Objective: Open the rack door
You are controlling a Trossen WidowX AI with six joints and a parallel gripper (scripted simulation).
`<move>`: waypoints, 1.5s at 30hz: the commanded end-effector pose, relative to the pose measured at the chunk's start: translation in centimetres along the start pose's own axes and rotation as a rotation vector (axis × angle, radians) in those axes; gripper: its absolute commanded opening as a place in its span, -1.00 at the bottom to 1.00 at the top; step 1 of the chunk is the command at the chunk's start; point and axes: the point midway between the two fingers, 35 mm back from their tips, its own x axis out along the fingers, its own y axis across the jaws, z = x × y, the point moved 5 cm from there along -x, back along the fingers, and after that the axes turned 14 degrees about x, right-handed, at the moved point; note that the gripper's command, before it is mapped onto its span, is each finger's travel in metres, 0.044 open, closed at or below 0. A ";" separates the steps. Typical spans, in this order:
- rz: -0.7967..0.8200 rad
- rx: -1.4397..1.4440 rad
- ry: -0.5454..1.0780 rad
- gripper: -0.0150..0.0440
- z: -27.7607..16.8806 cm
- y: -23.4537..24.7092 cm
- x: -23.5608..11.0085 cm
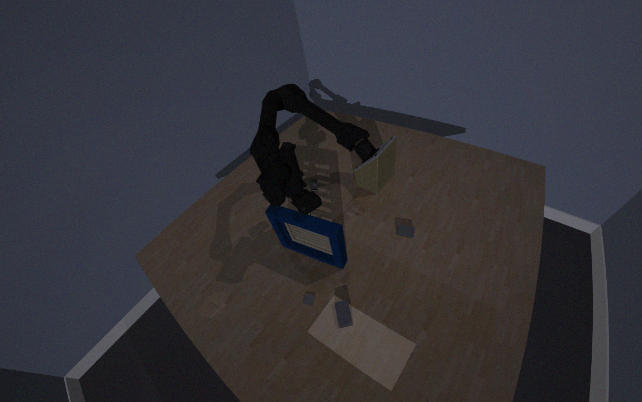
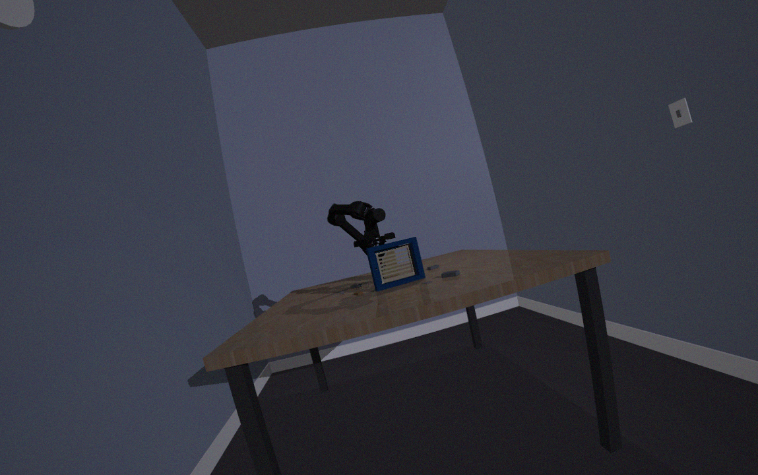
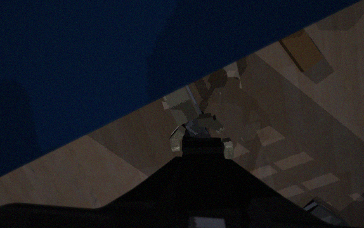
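Handle (image 3: 202, 147) on the rack door, dark and blocky, low in the wrist view between the fingers of the gripper (image 1: 307, 204) (image 2: 374, 241) (image 3: 202, 164). Behind the blue frame (image 1: 330, 223) (image 2: 373, 270) (image 3: 90, 63) as seen from outside; hidden there and from above. Closed on the handle, with jaws stopped short of fully shut. Most of the grip lost in shadow.

Frame edge aslant in the wrist view: probably partway into the unlocking turn; exact angle, cannot tell. Door apparently not yet swung. Likely hard and stiff, unyielding to a squeeze, perhaps slick on flat faces. Best taken across the two broad sides, near mid-length, square to the faces. Next, finish the quarter turn about the handle's own axis, without side push, then draw the door round in an arc, keeping the turn. Risk of slipping off the edges, or of dragging a light frame.

Farther out, pale slats (image 1: 310, 239) (image 2: 390, 265) within the frame. On the table (image 1: 473, 239) (image 2: 334, 333), an orange block (image 3: 300, 50) beyond the frame edge and a grey block (image 1: 405, 230) well apart. Watch elbow and wrist clearance during the swing.
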 end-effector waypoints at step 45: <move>-0.005 1.448 0.002 0.11 -0.1 0.0 0.2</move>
